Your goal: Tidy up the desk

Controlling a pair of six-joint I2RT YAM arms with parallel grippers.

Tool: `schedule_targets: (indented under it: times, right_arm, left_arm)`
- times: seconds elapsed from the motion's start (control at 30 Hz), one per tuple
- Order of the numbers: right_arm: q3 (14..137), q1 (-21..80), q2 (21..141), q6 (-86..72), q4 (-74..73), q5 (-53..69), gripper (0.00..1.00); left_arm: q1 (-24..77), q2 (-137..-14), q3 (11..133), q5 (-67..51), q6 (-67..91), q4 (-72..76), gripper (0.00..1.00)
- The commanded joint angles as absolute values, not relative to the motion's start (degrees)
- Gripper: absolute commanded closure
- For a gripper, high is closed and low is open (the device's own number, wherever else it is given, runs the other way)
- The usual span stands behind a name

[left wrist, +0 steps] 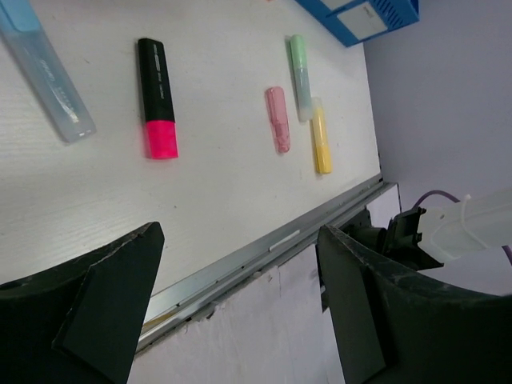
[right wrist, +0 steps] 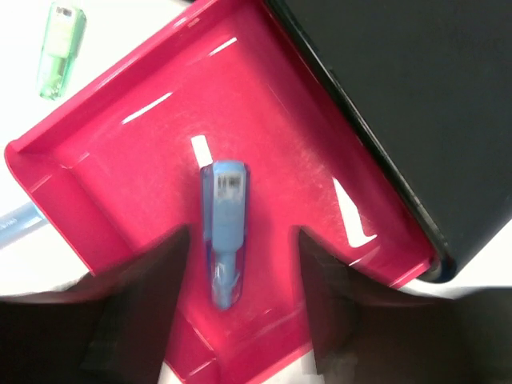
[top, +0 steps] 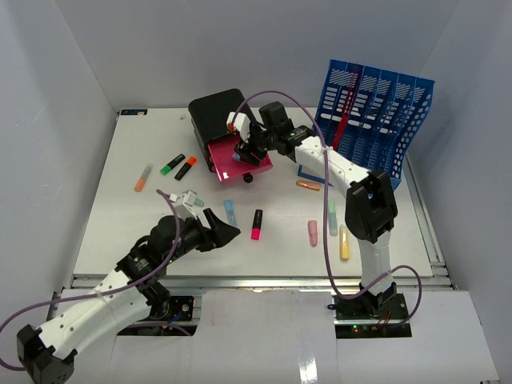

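Editor: Grippers first. What do they hold?

Photographer: Nothing. Right gripper (right wrist: 240, 272) hangs over the pink drawer (right wrist: 320, 160), fingers parted either side of a blue marker (right wrist: 226, 216). The marker lies flat on the drawer floor, touching neither finger. Left gripper (left wrist: 240, 256) hovers wide open and empty over the desk (top: 120, 232), near its front edge, left of centre.

Editor: And the step in hand?

Photographer: Stowing markers, by my reading. The right arm should lift straight up, clear of the drawer's walls, before swinging away. A sideways move could clip the rim or nudge the drawer, which sticks out from the black unit (top: 212, 112) at the middle of the far edge. The left arm's likeliest picks are the pale blue marker (left wrist: 48, 72) and the pink highlighter (left wrist: 158, 96), both near its jaws. It should close across the barrel, not the ends.

Editor: Surfaces?

Photographer: The drawer is glossy moulded plastic, slick, with raised walls. The markers are short, smooth barrels, some frosted, some black-bodied with bright caps, and likely to roll. The desk is matte white with a metal rail in front. A blue slotted rack (top: 376, 100) stands at the far right corner.
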State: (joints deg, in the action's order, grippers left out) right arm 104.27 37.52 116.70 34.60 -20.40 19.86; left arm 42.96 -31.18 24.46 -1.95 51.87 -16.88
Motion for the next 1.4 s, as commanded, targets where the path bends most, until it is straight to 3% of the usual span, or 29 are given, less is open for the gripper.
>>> schedule_targets:
  times: [0.0, 0.07, 0.2, 0.4, 0.53, 0.7, 0.83, 1.07, 1.13, 1.37]
  right_arm:
    - [104.74, 37.09, 111.28, 31.68, -20.05, 21.70, 0.23]
    - [103.74, 35.83, 108.51, 29.59, -20.82, 24.10, 0.17]
    - [97.98, 29.22, 99.11, 24.67, -21.45, 33.76, 0.17]
    - [74.74, 11.48, 79.41, 19.94, -22.34, 44.49, 0.17]
    - [58.68, 0.32, 67.19, 17.34, -21.50, 43.41, 0.14]
    - [48.73, -12.62, 59.08, 16.19, -21.24, 48.90, 0.14]
    - [44.51, -17.04, 57.18, 16.50, -20.33, 52.68, 0.13]
    - [43.59, -19.16, 55.83, 16.70, -20.65, 56.06, 0.13]
    - [43.60, -19.16, 55.47, 16.70, -20.57, 56.07, 0.13]
    - [43.33, -19.51, 54.28, 16.61, -20.65, 56.95, 0.13]
  left_arm:
    - [43.80, -39.45, 25.12, -9.65, 52.03, -8.67, 0.11]
    - [45.27, -44.23, 26.71, -9.26, 51.61, -6.79, 0.11]
    - [51.11, -53.39, 29.98, -6.03, 52.06, -3.68, 0.11]
    - [62.65, -74.64, 41.19, 5.14, 55.99, -2.91, 0.12]
    - [66.54, -89.09, 56.51, 11.72, 59.70, -11.85, 0.11]
    - [69.14, -109.08, 80.83, 20.26, 63.21, -34.39, 0.12]
    - [69.93, -121.02, 97.11, 25.27, 63.84, -45.70, 0.16]
    - [69.87, -130.06, 109.54, 26.87, 61.88, -51.31, 0.24]
    - [69.87, -132.12, 112.15, 27.15, 61.96, -53.37, 0.25]
    - [69.17, -135.61, 113.99, 26.37, 60.96, -54.93, 0.43]
